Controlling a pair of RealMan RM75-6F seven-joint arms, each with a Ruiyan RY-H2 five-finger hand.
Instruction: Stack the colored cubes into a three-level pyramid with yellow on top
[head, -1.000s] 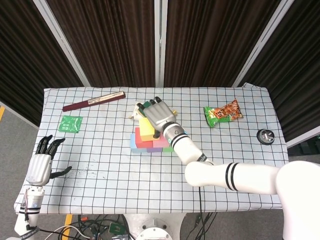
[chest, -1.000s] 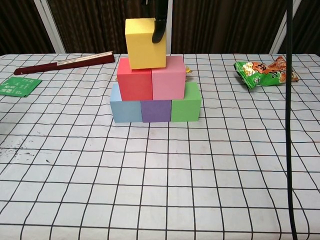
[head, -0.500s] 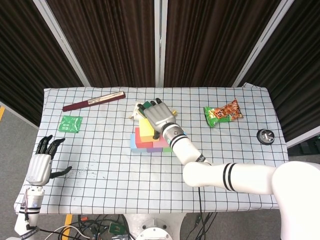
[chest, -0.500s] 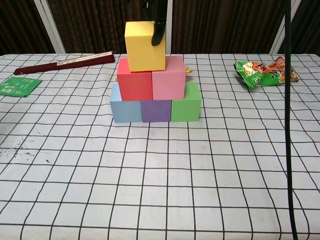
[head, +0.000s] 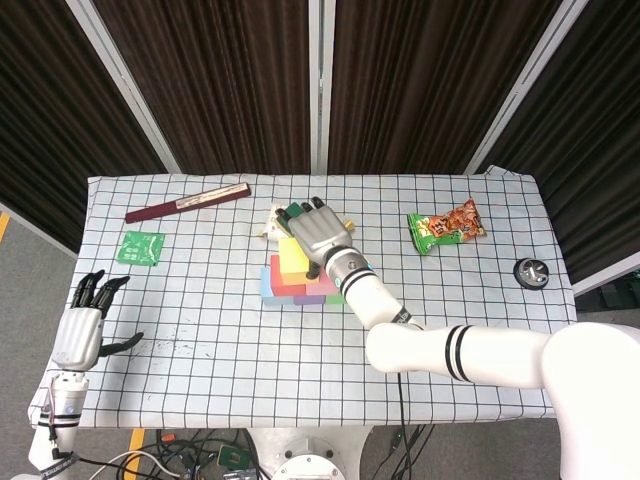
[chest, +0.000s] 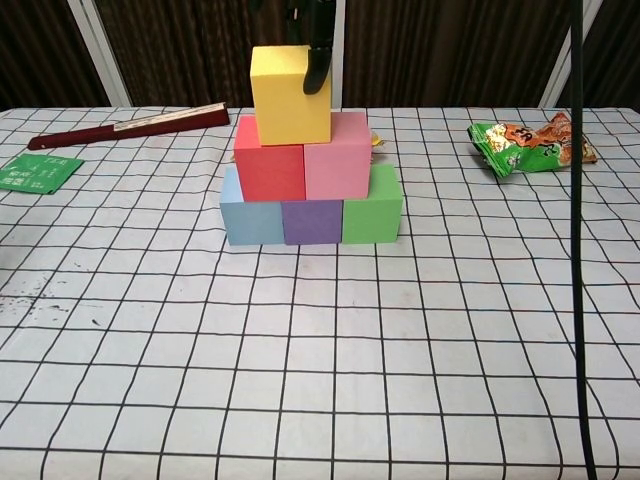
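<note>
Head view, right robot hand: the right robot hand (head: 318, 233) sits at frame centre, directly over the pyramid, its fingers draped on the bright yellow foam cube (head: 293, 259); it appears to grip that cube from above.
Head view, left robot hand: the left robot hand (head: 85, 322) hangs at the lower left, over the checked-cloth table (head: 200, 330) near its left edge, fingers apart and holding nothing, well apart from the cubes.
Head view, nearer arm: the right one by far; the yellow cube lies just below and left of its palm.
Chest view, stack: the yellow cube tops the pile in the upper middle, resting across the seam of the red foam cube (chest: 270, 158) and the pink foam cube (chest: 337, 156).
Chest view, base: the pale blue foam cube (chest: 249, 218), purple foam cube (chest: 312, 221) and green foam cube (chest: 373, 206) stand touching in a row.
Chest view, contact: one dark fingertip (chest: 317, 70) lies on the yellow cube's upper right edge.
Chest view, judgement: the pyramid looks complete; what remains is letting go straight upward, as a sideways drag could shift the top cube.
Containers: none in view.
</note>
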